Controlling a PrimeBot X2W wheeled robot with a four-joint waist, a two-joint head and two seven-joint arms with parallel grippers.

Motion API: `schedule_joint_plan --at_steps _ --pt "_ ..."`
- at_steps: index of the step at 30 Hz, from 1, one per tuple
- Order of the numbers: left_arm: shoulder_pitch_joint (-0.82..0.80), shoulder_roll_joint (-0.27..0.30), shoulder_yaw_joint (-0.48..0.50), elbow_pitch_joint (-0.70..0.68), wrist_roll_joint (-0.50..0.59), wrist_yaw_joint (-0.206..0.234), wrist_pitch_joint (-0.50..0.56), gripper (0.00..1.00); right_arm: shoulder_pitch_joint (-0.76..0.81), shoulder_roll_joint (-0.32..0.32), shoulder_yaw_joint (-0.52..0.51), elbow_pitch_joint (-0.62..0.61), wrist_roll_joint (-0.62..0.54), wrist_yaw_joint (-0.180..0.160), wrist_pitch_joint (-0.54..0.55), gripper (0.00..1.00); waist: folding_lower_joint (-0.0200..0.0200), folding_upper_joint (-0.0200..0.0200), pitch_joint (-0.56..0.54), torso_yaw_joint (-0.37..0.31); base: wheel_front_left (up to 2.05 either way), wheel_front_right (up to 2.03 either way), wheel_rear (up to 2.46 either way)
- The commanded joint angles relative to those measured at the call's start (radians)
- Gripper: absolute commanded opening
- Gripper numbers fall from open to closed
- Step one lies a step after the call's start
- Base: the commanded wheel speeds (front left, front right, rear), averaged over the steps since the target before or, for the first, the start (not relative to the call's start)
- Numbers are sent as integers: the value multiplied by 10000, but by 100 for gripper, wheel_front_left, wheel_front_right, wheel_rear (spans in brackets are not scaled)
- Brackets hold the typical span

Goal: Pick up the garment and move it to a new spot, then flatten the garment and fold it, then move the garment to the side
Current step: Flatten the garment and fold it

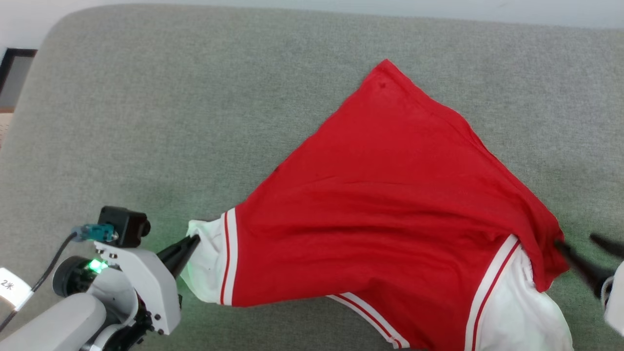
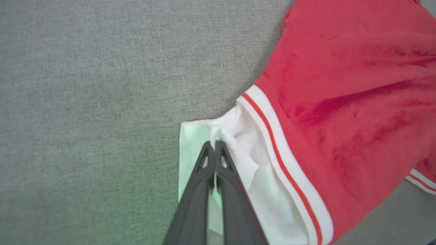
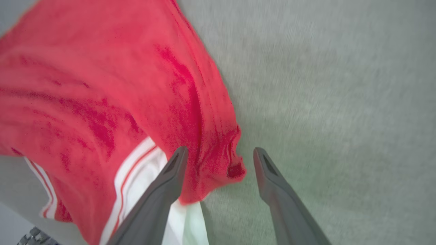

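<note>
Garment [image 1: 390, 204] lies on the grey upholstered surface [image 1: 195, 97], right of centre in the head view. It is spread in a rough triangle, with one corner pointing away from the robot and both white sleeve ends near the robot.

Left gripper [image 2: 214, 144]: fingers pressed together, pinching a fold of the white sleeve end at the garment's left edge.

Right gripper [image 3: 221, 151]: fingers spread wide. A bunched red edge sits between them, touching one finger at most and not clamped.

Cloth shows long creases across the body, and the right sleeve is partly tucked under red fabric.

Judgement: the garment is laid out but flattening is incomplete. No fold is made yet. Folding and the move to the side remain.
</note>
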Motion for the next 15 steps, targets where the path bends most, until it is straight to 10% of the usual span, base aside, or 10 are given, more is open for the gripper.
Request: schedule_joint_plan --at_steps 1,8,15 --pt "83 -38 -26 -33 -19 -4 -6 0 -362 1 -88 -365 -106 -14 -79 100 0 0 -93 77 0 0 0" --pt "-46 -156 -94 -70 80 -76 33 0 -2087 -171 758 -544 -620 -16 -1317 100 0 0 -112 320 0 0 0" --pt "-304 -425 -182 10 198 -222 36 0 -4964 -445 2776 1921 -997 -16 -3050 100 0 0 125 788 0 0 0"
